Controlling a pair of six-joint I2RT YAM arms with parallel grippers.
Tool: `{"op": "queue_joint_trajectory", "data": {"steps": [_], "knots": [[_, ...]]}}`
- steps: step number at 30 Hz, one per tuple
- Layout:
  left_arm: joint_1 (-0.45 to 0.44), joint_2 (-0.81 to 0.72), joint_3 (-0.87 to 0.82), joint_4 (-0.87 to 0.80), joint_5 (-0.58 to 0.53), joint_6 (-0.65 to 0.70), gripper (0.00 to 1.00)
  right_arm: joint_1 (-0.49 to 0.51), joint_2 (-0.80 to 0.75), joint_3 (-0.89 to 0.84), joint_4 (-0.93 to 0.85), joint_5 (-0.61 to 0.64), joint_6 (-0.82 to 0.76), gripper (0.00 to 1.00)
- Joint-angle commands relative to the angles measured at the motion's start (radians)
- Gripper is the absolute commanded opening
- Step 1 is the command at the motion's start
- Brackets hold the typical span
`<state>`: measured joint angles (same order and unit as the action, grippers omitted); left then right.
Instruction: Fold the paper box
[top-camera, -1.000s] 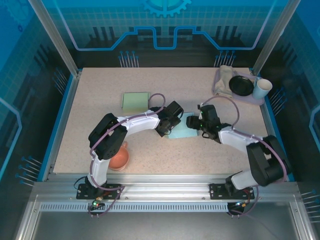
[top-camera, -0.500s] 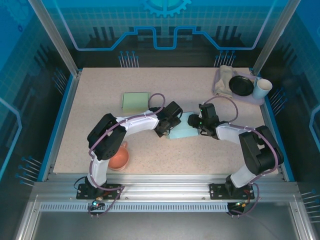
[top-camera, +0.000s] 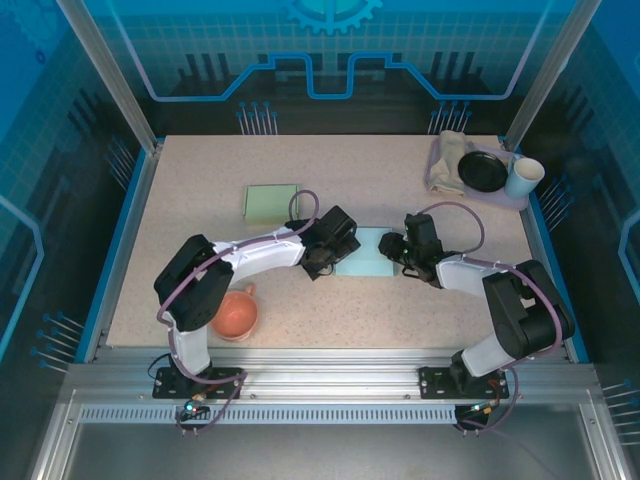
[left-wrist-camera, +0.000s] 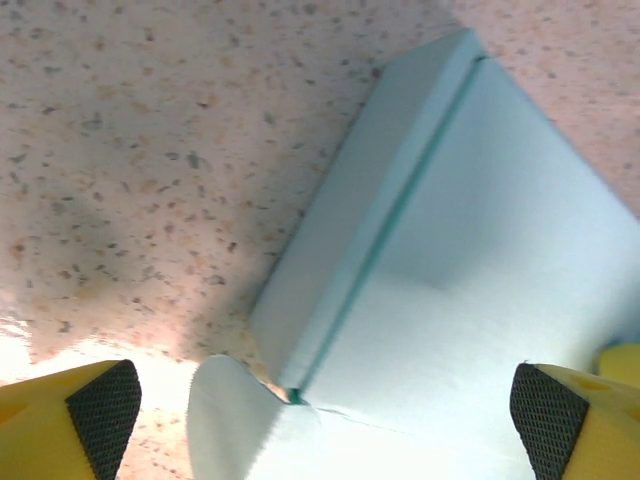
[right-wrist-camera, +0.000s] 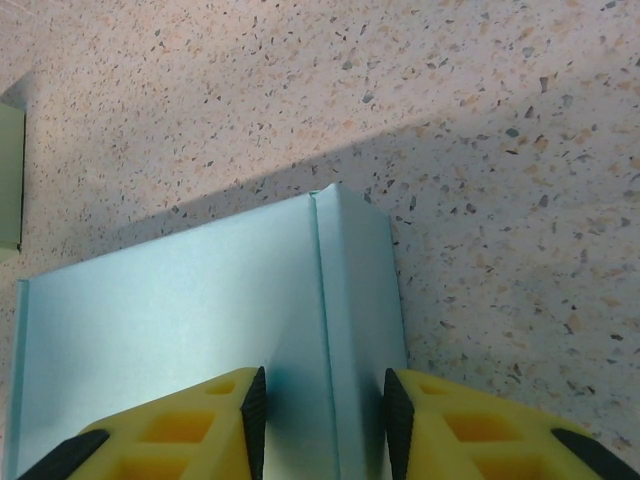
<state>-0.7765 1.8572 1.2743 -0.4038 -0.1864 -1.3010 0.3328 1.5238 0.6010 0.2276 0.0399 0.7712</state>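
Paper box (top-camera: 362, 254), pale blue, right hand (right-wrist-camera: 322, 402) pinching its folded edge

No legible text, label, brand or number found. Faces of the paper box (top-camera: 362, 256) plain, unprinted. Far backdrop panel (top-camera: 200, 45): gear emblem (top-camera: 333, 12), line graphics, no lettering.

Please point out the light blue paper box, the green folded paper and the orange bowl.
light blue paper box (top-camera: 364, 256), top external view, on its flat top panel.
green folded paper (top-camera: 272, 203), top external view, on its middle.
orange bowl (top-camera: 240, 318), top external view, on its bare inside.
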Motion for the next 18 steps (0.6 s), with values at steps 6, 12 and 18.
{"op": "queue_joint_trajectory", "data": {"steps": [6,12,18], "knots": [[-0.025,0.048,0.046,0.032,0.02,0.013,0.99,-0.005,0.011,-0.029,-0.134,0.022,-0.013,0.37],[-0.029,0.092,0.069,0.05,0.032,-0.005,0.99,-0.005,-0.001,-0.036,-0.134,0.025,-0.02,0.37],[-0.035,0.103,0.085,0.041,0.026,-0.014,0.95,-0.005,-0.004,-0.035,-0.134,0.026,-0.023,0.37]]}}
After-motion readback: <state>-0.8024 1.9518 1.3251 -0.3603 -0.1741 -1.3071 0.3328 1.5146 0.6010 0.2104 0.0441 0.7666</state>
